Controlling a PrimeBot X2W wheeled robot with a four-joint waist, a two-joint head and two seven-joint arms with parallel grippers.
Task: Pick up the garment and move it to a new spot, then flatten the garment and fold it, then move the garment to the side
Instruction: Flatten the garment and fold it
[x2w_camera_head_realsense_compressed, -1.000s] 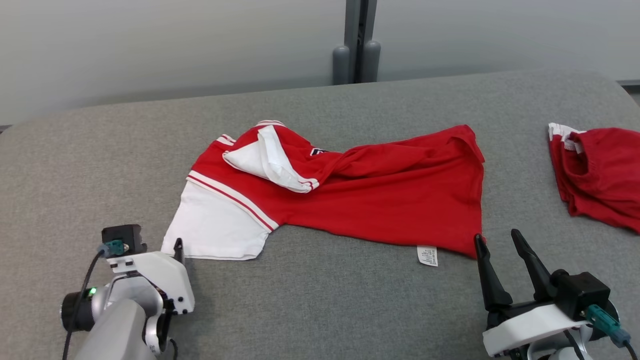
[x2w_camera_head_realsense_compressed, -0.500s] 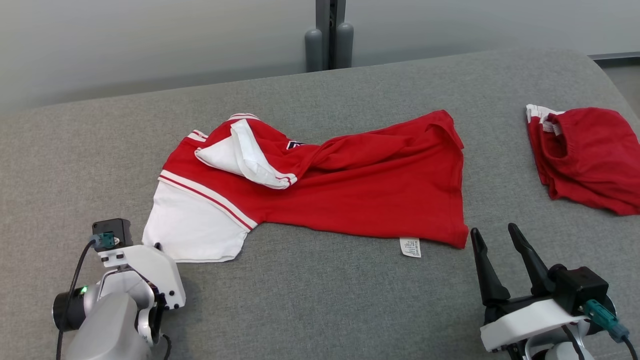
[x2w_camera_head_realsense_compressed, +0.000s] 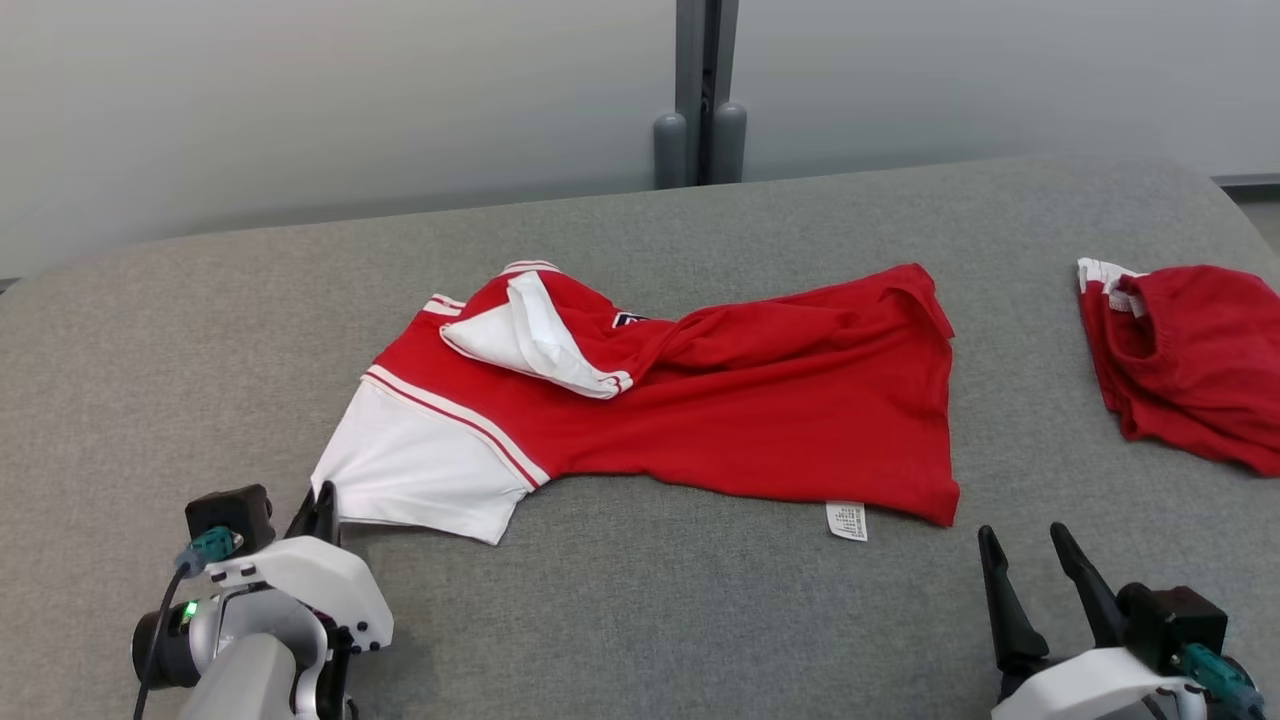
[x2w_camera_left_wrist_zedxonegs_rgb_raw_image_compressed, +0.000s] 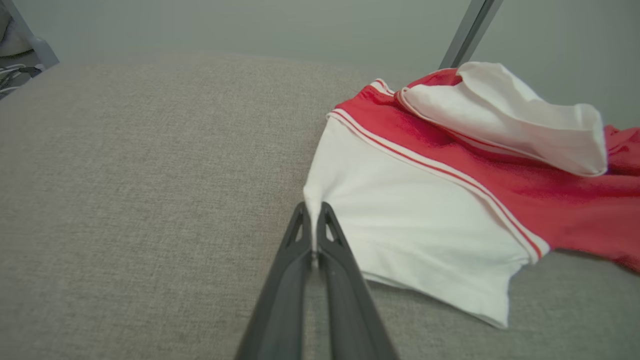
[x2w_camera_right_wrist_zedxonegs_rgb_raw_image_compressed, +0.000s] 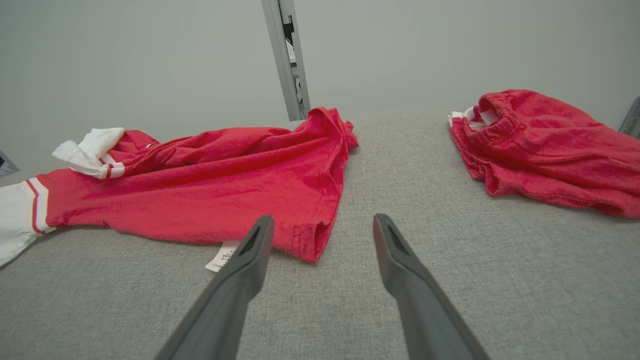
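Grey bench (x2w_camera_head_realsense_compressed: 640, 620), shirt (x2w_camera_head_realsense_compressed: 760, 420) sprawled mid-surface, twisted. Left pincer (x2w_camera_left_wrist_zedxonegs_rgb_raw_image_compressed: 314, 220) clamped on white sleeve (x2w_camera_left_wrist_zedxonegs_rgb_raw_image_compressed: 400, 220) corner; right pincer (x2w_camera_right_wrist_zedxonegs_rgb_raw_image_compressed: 322, 220) agape just short of hem (x2w_camera_right_wrist_zedxonegs_rgb_raw_image_compressed: 310, 250) corner (1 grip missing). Pinch there, then lift both level, no dragging.

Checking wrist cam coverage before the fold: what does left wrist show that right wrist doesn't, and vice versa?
Left wrist: the left gripper shut, pinching the corner of the white sleeve of the red-and-white jersey shirt.
Right wrist: the right gripper open, holding nothing, just short of the shirt; a white care label at its lower edge; a second crumpled red garment with an elastic band, lying apart.
Both: the shirt and the grey fabric-covered table.
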